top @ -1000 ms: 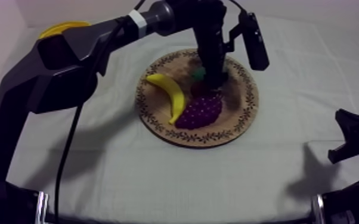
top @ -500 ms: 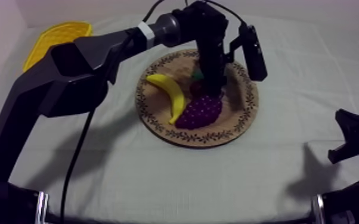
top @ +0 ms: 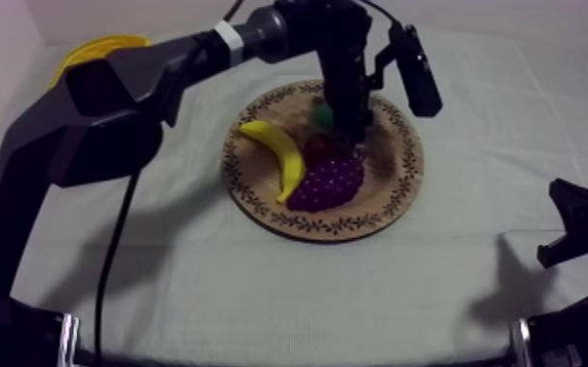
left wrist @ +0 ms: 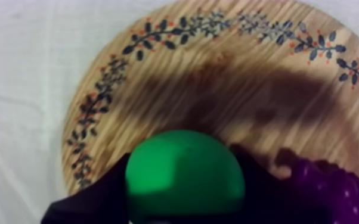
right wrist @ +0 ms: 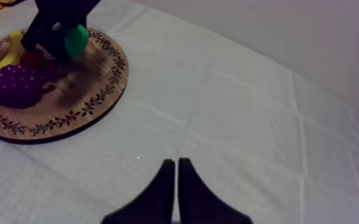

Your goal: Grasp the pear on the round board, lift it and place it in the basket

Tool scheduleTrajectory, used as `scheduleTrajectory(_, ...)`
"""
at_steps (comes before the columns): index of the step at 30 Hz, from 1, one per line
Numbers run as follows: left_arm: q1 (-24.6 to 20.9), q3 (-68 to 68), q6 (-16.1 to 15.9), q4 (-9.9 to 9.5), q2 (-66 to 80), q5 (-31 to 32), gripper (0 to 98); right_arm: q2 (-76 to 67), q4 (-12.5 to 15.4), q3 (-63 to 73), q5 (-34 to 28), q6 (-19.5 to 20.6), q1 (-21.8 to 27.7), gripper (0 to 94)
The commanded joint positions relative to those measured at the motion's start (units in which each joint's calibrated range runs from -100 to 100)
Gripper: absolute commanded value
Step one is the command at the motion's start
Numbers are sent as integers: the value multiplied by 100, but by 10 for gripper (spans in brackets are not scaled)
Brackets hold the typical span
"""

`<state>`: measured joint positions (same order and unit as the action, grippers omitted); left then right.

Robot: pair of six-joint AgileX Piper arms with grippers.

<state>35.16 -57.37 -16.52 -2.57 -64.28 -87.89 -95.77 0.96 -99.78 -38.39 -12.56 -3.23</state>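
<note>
The green pear (left wrist: pixel 185 176) sits between my left gripper's black fingers (left wrist: pixel 98 193), which are shut on it just over the round wooden board (left wrist: pixel 265 71). In the top view my left gripper (top: pixel 349 125) reaches down over the board's (top: pixel 396 195) far part, with the pear (top: pixel 323 115) showing beside it. The yellow basket (top: pixel 98 47) lies at the far left, mostly hidden behind my left arm. My right gripper (right wrist: pixel 176 164) rests shut over the cloth at the near right, away from the board (right wrist: pixel 98 89).
On the board lie a banana (top: pixel 278 156), a bunch of purple grapes (top: pixel 329 181) and a small red fruit (top: pixel 317 149), close beside the held pear. Open cloth lies between the board and the basket.
My left arm has shifted a little, with its gripper still in place over the board, and it hides more of the basket. The small red fruit shows more. The right arm has not moved.
</note>
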Motion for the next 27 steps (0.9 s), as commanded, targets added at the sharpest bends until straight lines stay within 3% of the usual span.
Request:
scheduleTrajectory(1,-10,153,34,-9,336,4,224,2,-1,0,0,-2,1,3)
scheduleTrajectory(14,-378,1479,319,-91,2409,3,239,2,-1,0,0,-2,1,3)
scheduleTrajectory(20,-782,2226,551,-116,3580,3,256,2,-1,0,0,-2,1,3)
scheduleTrajectory(27,-1480,3327,782,-288,4798,13,279,2,-1,0,0,-2,1,3)
